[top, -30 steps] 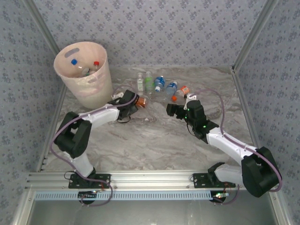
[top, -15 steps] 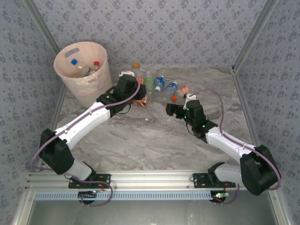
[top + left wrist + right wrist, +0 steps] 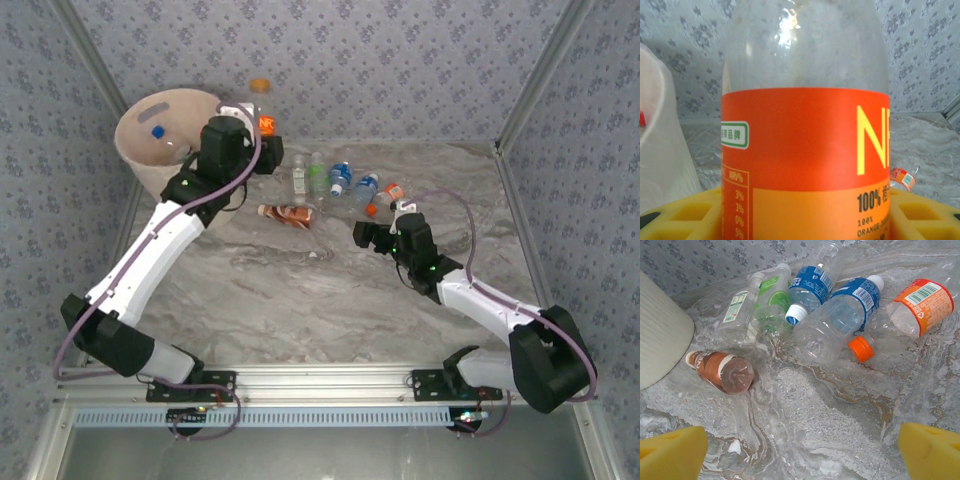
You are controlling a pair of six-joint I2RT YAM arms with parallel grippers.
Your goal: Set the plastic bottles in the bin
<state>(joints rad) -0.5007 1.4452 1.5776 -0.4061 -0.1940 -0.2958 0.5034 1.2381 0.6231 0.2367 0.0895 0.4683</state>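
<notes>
Altogether six loose bottles (image 3: 840,315) (one bin (image 3: 140,168))

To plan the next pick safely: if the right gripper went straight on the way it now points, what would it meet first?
Probably the bare marble table, since the right gripper tilts downward. Just beyond lies the blue-labelled bottle. Depth is unclear.

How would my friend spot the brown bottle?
Find the big pink bin at the far left. Just right of its base, the brown bottle lies on its side, alone, in front of the row of bottles. Only it is brown; the rest are clear.
</notes>
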